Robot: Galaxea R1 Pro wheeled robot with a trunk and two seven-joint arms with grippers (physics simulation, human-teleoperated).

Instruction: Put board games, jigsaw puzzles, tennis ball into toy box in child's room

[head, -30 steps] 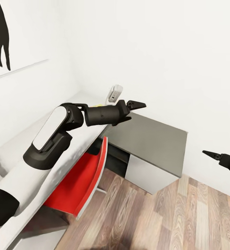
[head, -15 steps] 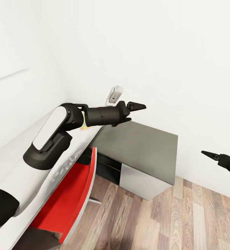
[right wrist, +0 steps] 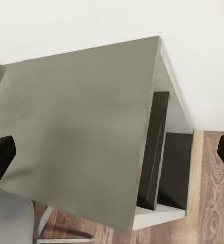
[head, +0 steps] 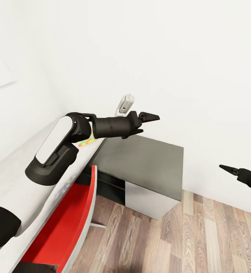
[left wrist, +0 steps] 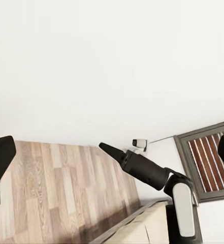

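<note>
Currently both claws are empty: left claw [head: 142, 122] spread above the worktop [head: 11, 182], right claw [head: 231, 171] open too. A jigsaw puzzle [head: 85, 141] lies half-hidden beneath the left arm, which could sweep it off while turning.

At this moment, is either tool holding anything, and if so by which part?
Nothing is held. The left tool hangs empty above the dark grey side table, and the right tool is out over the floor with nothing in it.
</note>
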